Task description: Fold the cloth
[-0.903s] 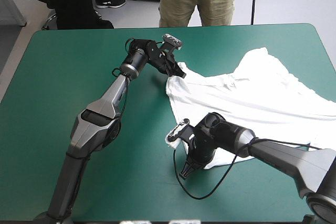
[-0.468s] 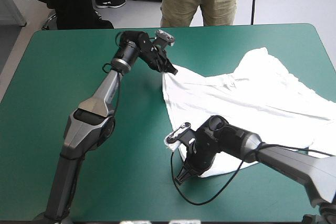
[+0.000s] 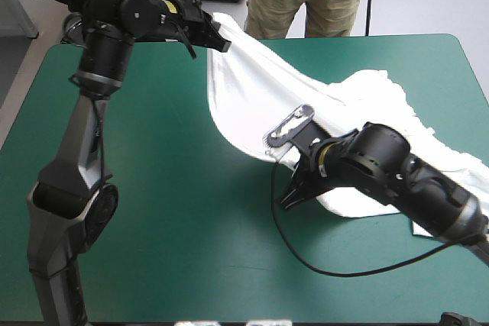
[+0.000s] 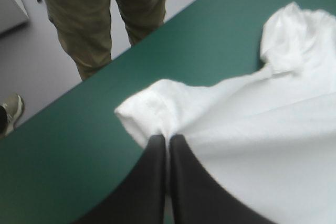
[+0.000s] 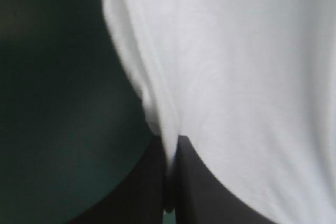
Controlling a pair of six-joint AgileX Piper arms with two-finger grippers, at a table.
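Both arms have risen since the earlier picture. The left gripper (image 3: 220,42) of black fin-shaped fingers, before low on the teal-green table cover (image 3: 153,188), is now high over the far edge at 11 o'clock, clenched on a corner of the white short-sleeved T-shirt (image 3: 256,85). The right gripper (image 3: 290,196), near the centre, grasps the shirt's near hem. The cloth is stretched between them, and the rest of it lies on the table at 3 o'clock.
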